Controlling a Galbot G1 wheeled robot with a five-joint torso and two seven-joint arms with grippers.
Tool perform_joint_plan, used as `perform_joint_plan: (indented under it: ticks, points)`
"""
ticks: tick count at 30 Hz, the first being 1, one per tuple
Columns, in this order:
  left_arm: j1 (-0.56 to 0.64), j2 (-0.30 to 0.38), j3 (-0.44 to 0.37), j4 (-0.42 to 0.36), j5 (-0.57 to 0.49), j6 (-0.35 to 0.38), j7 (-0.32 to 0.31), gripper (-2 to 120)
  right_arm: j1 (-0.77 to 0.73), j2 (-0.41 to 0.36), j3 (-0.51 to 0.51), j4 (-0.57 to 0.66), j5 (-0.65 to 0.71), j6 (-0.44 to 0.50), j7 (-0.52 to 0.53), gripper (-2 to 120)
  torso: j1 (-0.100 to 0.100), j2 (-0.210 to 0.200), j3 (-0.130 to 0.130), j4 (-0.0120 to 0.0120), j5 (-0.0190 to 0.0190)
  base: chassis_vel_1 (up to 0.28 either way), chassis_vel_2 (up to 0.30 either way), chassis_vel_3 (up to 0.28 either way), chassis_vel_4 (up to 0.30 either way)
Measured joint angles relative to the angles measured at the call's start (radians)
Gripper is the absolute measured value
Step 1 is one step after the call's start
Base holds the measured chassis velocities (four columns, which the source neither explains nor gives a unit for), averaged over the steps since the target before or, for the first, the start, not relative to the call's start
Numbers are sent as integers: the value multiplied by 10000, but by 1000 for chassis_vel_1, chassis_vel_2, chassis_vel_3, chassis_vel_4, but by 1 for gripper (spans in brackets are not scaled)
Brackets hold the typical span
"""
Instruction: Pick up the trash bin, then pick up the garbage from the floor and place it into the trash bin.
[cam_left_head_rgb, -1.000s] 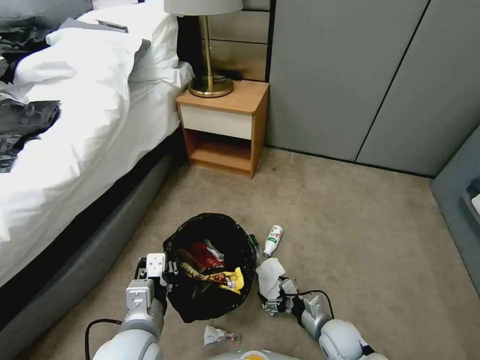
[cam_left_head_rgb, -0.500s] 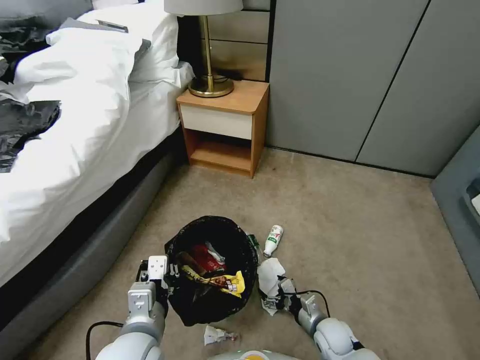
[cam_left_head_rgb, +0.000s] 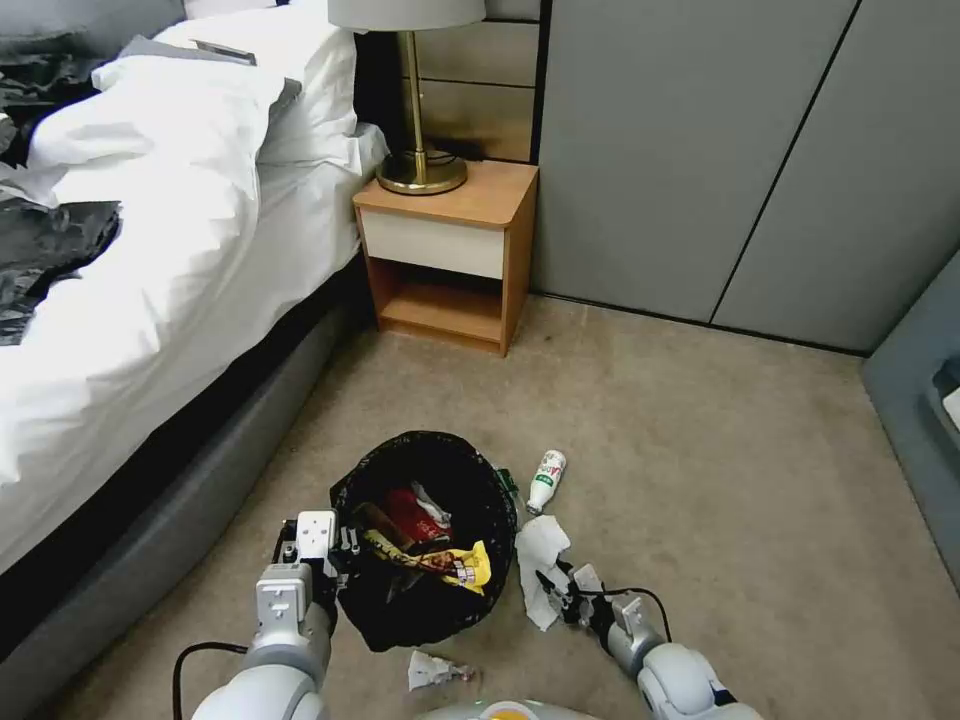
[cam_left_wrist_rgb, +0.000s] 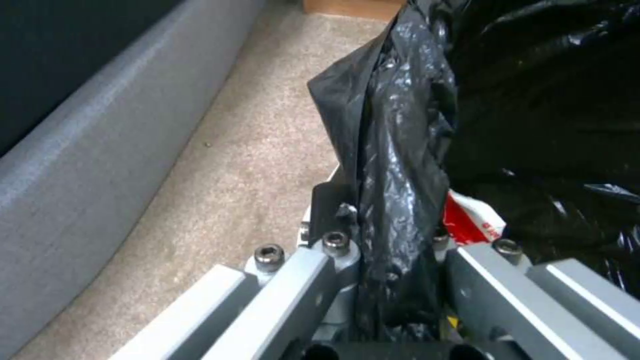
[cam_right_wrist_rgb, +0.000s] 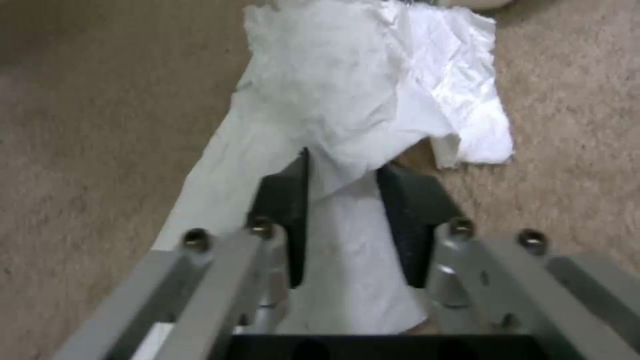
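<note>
The trash bin (cam_left_head_rgb: 500, 500), lined with a black bag (cam_left_wrist_rgb: 400, 125), stands on the carpet just ahead of me. My left gripper (cam_left_head_rgb: 335, 555) (cam_left_wrist_rgb: 390, 220) is shut on the bin's near-left rim, pinching the bag. Inside lie a red packet (cam_left_head_rgb: 415, 512) and a yellow wrapper (cam_left_head_rgb: 465, 562). To the right of the bin, a white tissue (cam_left_head_rgb: 542, 560) (cam_right_wrist_rgb: 373, 90) lies on the floor. My right gripper (cam_left_head_rgb: 560, 588) (cam_right_wrist_rgb: 343, 167) is down at it, its black fingers (cam_right_wrist_rgb: 287, 200) closing on a fold of the tissue. A small white bottle (cam_left_head_rgb: 547, 480) lies beyond the tissue.
A crumpled white paper (cam_left_head_rgb: 432, 670) lies on the carpet near my base. The bed (cam_left_head_rgb: 150, 300) runs along the left. A wooden nightstand (cam_left_head_rgb: 450, 250) with a brass lamp (cam_left_head_rgb: 420, 170) stands ahead, by grey wardrobe doors (cam_left_head_rgb: 750, 150). Grey furniture (cam_left_head_rgb: 915, 420) borders the right.
The right gripper has come down onto the tissue and slightly to the right, and begun to close, and more of the tissue now shows. The bin with the left gripper settled slightly nearer.
</note>
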Motion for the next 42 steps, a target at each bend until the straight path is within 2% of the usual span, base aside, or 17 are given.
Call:
perform_joint_plan:
  ticks: [6,18,22,25,26,29,30,31,33,34,37,38,41,42]
  points:
    - [56,16,-36,-52,0,-19,7,1,112,29,-2,-1,0,52,0,2,0,0,0,0,0,0,0,0,0]
    - [150,0,-14,-79,44,-76,23,1,494,161,130,-475,-71,426,-181,0,0,0,0,1,0,0,0,0,0]
    - [135,10,-26,-104,43,-77,25,1,316,114,211,-20,-84,563,-139,0,1,0,1,1,1,0,0,0,0]
    - [89,17,-34,-104,38,-77,27,1,-246,-48,420,1245,-64,787,-3,0,0,0,0,0,1,0,0,0,0]
    - [89,17,-34,-104,38,-77,27,1,-246,-48,420,1245,-64,787,-3,0,0,0,0,0,1,0,0,0,0]
    - [28,38,-31,-53,22,-68,29,1,-1119,-288,812,3203,200,1133,70,0,0,2,-1,0,-1,0,0,0,0]
    - [28,38,-31,-53,22,-68,29,1,-1119,-288,812,3203,200,1133,70,0,0,2,-1,0,-1,0,0,0,0]
    - [13,41,-29,-34,18,-64,29,1,-1348,-332,936,3713,316,1220,70,0,0,3,-1,-1,0,0,0,0,0]
    - [-24,56,-14,24,8,-54,30,1,-1899,-394,1265,5196,667,1474,-71,0,1,3,-1,-2,-2,0,0,0,0]
    - [-24,56,-14,24,8,-54,30,1,-1899,-394,1265,5196,667,1474,-71,0,1,3,-1,-2,-2,0,0,0,0]
    - [-21,66,17,50,9,-49,30,1,-2428,-466,1500,7141,1194,1879,-810,0,0,3,-1,0,-3,0,0,0,0]
    - [-21,66,17,50,9,-49,30,1,-2428,-466,1500,7141,1194,1879,-810,0,0,3,-1,0,-3,0,0,0,0]
    - [37,66,64,25,22,-49,36,1,-2608,-624,1419,8640,1667,2090,-1719,0,0,3,-1,1,-1,0,0,0,0]
    - [37,66,64,25,22,-49,36,1,-2608,-624,1419,8640,1667,2090,-1719,0,0,3,-1,1,-1,0,0,0,0]
